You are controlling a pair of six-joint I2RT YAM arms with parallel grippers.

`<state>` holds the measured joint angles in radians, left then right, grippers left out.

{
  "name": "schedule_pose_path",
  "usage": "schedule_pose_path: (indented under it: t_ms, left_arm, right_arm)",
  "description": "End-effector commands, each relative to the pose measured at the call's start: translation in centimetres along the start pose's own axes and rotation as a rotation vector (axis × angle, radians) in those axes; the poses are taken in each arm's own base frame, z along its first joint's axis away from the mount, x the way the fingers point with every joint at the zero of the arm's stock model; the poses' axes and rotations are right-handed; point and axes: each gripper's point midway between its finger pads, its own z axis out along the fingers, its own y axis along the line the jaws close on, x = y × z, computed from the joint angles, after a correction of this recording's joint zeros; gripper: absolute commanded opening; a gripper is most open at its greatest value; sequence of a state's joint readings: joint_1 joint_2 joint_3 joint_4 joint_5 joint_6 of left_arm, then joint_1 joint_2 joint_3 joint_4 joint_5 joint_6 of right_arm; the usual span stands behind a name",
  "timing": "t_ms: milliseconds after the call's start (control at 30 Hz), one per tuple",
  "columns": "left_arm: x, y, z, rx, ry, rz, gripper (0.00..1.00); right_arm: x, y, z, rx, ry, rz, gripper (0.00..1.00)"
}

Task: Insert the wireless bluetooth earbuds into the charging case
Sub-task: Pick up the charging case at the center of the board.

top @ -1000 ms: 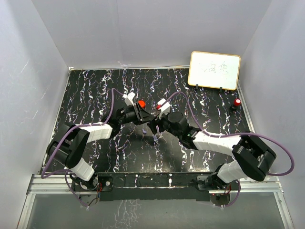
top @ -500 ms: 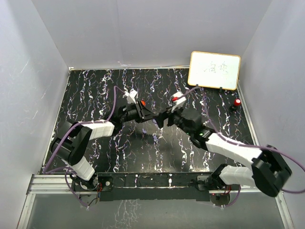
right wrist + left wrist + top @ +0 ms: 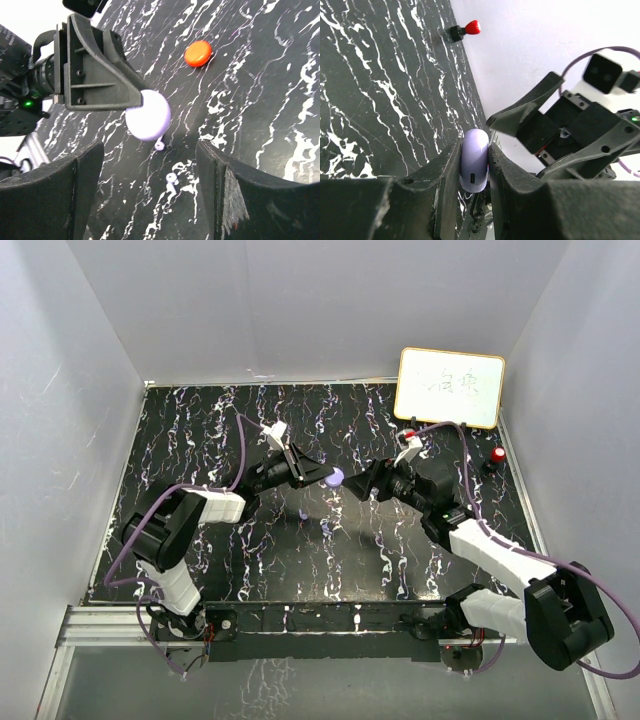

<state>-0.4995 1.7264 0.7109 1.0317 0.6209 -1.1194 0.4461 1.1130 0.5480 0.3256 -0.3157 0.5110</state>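
Note:
My left gripper is shut on a pale purple round charging case, held edge-on above the table; the case also shows in the top view and the right wrist view. My right gripper is open and empty, facing the case from the right at a short distance. Two tiny pale purple earbud pieces lie on the black marbled table below the case, and show in the top view. No red earbud shows.
A red round case lies flat on the table beyond the left gripper. A small red-topped black object stands by the right wall. A white board leans at the back right. Grey walls enclose the table.
My left gripper has turned and reached right, and the purple case now shows at its tips. My right arm has swung right and back, its open gripper now facing the case.

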Motion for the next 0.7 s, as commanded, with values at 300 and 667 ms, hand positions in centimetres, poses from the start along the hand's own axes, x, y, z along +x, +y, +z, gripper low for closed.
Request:
schedule_pose_path:
  t_ms: [300,667]
  left_arm:
    - [-1.9,-5.0,0.3,0.251,-0.053,0.000,0.00]
    - [-0.2,-5.5,1.5,0.268,-0.007,-0.032,0.00]
  right_arm:
    - [-0.1,0.3,-1.5,-0.153,-0.059,0.221,0.65]
    - [-1.1,0.2,-2.3,-0.207,-0.108,0.241,0.60]
